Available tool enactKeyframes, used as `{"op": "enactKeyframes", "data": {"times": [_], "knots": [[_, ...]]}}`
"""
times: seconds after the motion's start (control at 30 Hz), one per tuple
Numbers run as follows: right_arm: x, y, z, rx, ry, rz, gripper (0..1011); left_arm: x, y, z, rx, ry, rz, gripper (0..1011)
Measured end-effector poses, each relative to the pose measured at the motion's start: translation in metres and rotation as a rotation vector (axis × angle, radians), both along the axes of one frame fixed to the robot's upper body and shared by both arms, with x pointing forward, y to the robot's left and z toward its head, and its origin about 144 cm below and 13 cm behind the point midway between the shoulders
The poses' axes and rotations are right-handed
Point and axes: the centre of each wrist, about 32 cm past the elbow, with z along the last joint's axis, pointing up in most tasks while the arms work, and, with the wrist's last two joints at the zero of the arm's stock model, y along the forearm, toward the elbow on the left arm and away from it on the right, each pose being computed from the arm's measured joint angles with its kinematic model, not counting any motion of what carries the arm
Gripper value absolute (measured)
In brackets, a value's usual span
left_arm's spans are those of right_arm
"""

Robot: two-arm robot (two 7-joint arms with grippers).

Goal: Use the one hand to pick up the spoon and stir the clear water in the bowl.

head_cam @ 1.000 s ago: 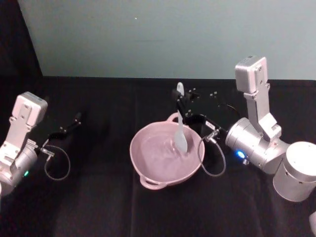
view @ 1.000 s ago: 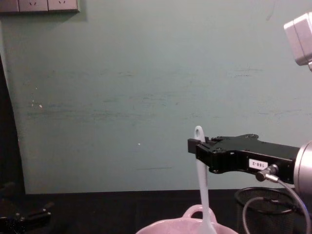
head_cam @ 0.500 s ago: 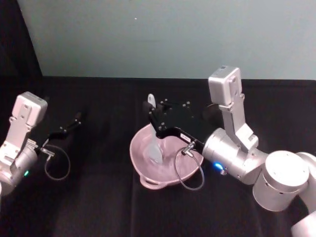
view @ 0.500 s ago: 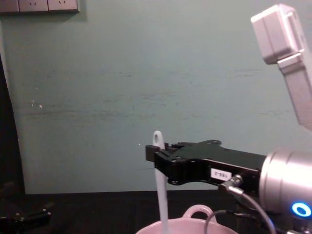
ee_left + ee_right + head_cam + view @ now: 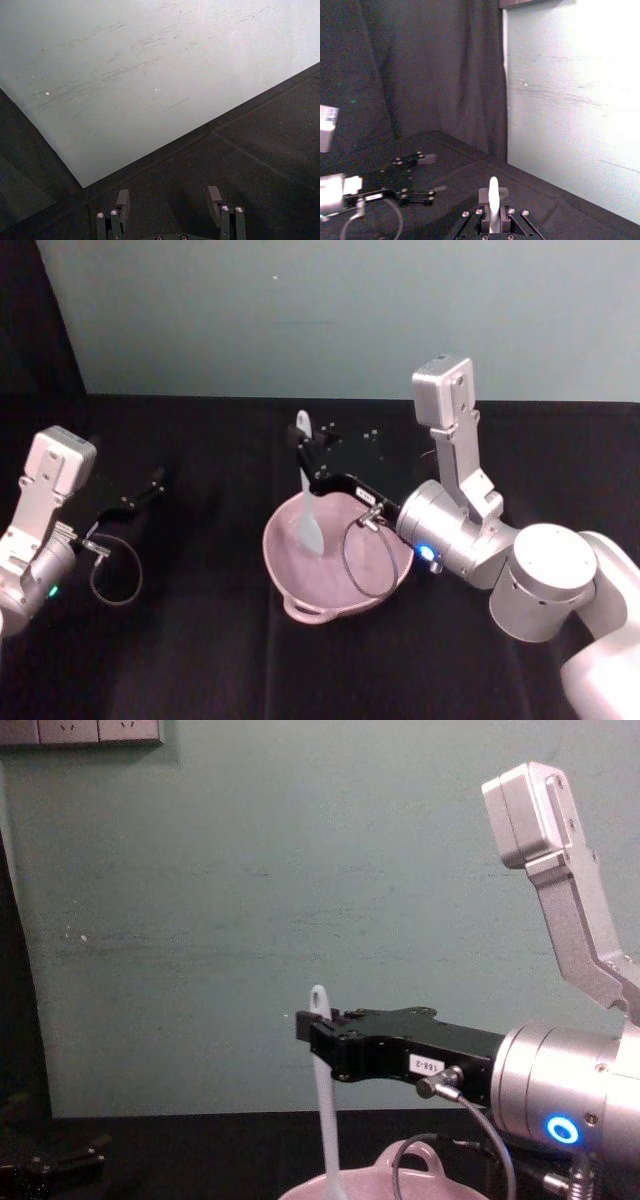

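The bowl (image 5: 285, 580) sat centrally on the surface (image 5: 200, 660), the spoon (image 5: 306, 490) standing in its left half, clamped above by the right gripper (image 5: 305, 462); the left gripper (image 5: 150, 485) lay well left.

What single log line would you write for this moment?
step: stir | right gripper: shut on spoon | spoon: upright, head inside bowl | left gripper: open, parked at far left

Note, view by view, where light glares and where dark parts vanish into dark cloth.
Right wrist view: the wall glares white. Head view: the right gripper, holding the spoon in the bowl, and the parked left gripper merge with the black cloth. Chest view: the ring light glows.
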Motion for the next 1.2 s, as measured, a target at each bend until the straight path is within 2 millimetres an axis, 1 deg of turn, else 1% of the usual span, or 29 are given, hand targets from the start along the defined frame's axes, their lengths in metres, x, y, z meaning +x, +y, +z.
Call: {"op": "enactKeyframes", "data": {"times": [0.2, 0.3, 0.33, 0.4, 0.5, 0.67, 0.8, 0.93, 1.07, 1.2], "knots": [[0.013, -0.009, 0.000, -0.002, 0.000, -0.056, 118, 0.000, 0.000, 0.000, 0.000, 0.000, 0.000, 1011], [0.016, -0.019, 0.002, -0.008, -0.005, -0.088, 118, 0.000, 0.000, 0.000, 0.000, 0.000, 0.000, 1011], [0.016, -0.025, 0.003, -0.010, -0.008, -0.107, 118, 0.000, 0.000, 0.000, 0.000, 0.000, 0.000, 1011], [0.015, -0.031, 0.004, -0.010, -0.012, -0.125, 118, 0.000, 0.000, 0.000, 0.000, 0.000, 0.000, 1011], [0.011, -0.046, 0.006, -0.010, -0.021, -0.158, 118, 0.000, 0.000, 0.000, 0.000, 0.000, 0.000, 1011], [0.004, -0.056, 0.008, -0.012, -0.019, -0.168, 118, 0.000, 0.000, 0.000, 0.000, 0.000, 0.000, 1011], [-0.002, -0.059, 0.009, -0.019, -0.015, -0.160, 118, 0.000, 0.000, 0.000, 0.000, 0.000, 0.000, 1011], [-0.010, -0.056, 0.007, -0.031, -0.004, -0.130, 118, 0.000, 0.000, 0.000, 0.000, 0.000, 0.000, 1011], [-0.019, -0.049, 0.005, -0.034, 0.004, -0.094, 118, 0.000, 0.000, 0.000, 0.000, 0.000, 0.000, 1011], [-0.027, -0.036, 0.003, -0.036, 0.008, -0.039, 118, 0.000, 0.000, 0.000, 0.000, 0.000, 0.000, 1011]]}}
